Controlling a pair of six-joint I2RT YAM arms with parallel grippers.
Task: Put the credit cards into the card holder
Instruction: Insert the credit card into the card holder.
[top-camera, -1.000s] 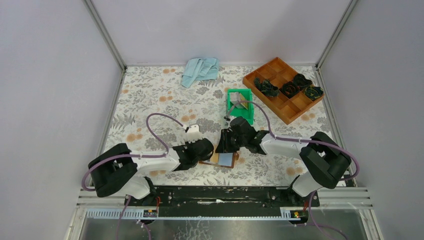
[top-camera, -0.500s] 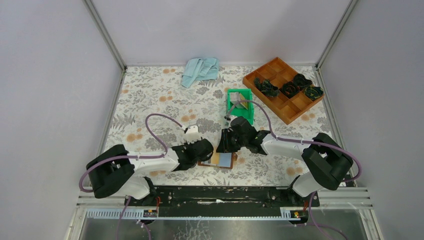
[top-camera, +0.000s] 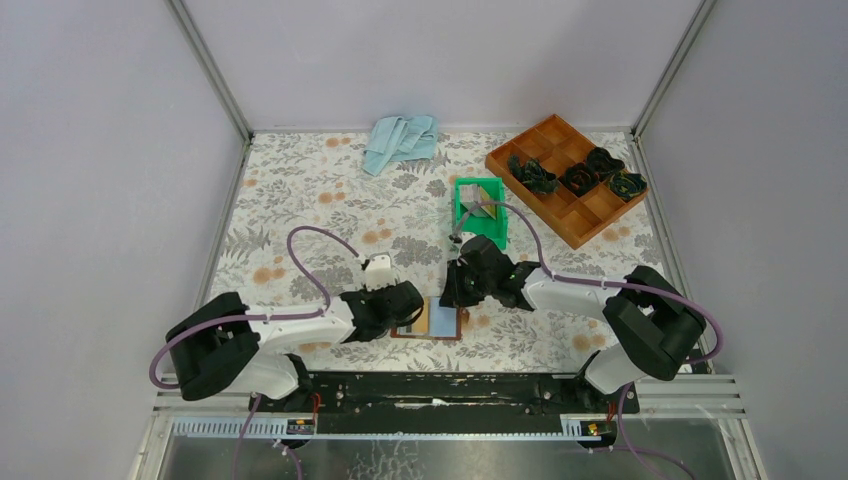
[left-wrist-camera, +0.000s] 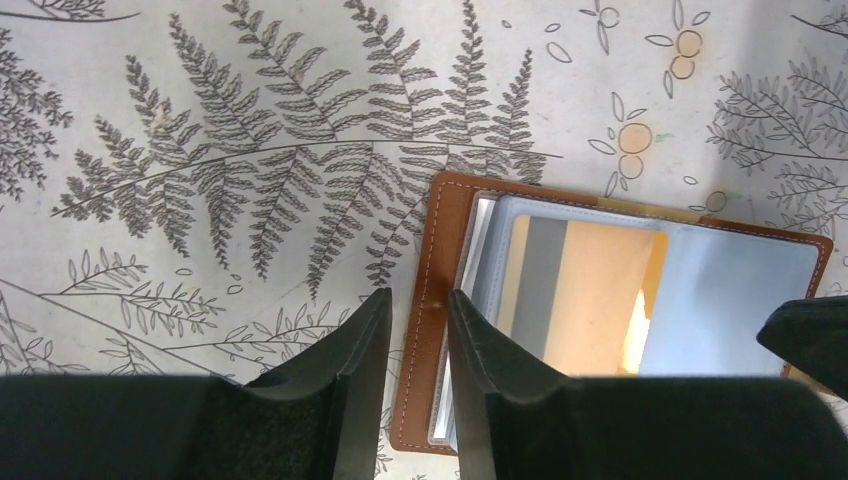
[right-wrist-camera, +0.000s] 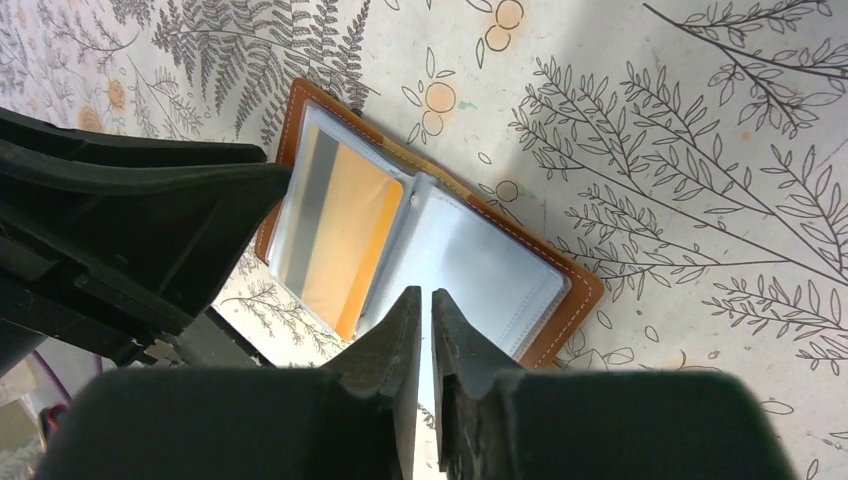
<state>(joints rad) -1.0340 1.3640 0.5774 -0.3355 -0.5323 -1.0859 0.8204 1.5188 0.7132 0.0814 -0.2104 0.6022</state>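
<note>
The brown leather card holder (top-camera: 425, 336) lies open near the table's front, clear sleeves up; it also shows in both wrist views (left-wrist-camera: 440, 240) (right-wrist-camera: 575, 290). A gold-tan credit card with a grey stripe (left-wrist-camera: 600, 290) (right-wrist-camera: 350, 230) sits in the left sleeve. The right page (right-wrist-camera: 490, 270) looks light blue. My left gripper (top-camera: 406, 320) (left-wrist-camera: 412, 300) is slightly open, its jaws straddling the holder's left edge. My right gripper (top-camera: 456, 300) (right-wrist-camera: 420, 295) is nearly shut with a thin slit, tips over the middle of the sleeves. I cannot tell if it pinches anything.
A green plastic bin (top-camera: 480, 205) stands just behind the right gripper. An orange-brown wooden tray (top-camera: 565, 190) with dark bundles is at the back right. A light blue cloth (top-camera: 402, 140) lies at the back. Grey walls close in both sides.
The card holder and my left gripper have shifted a little to the left. The right gripper's tips have barely moved.
</note>
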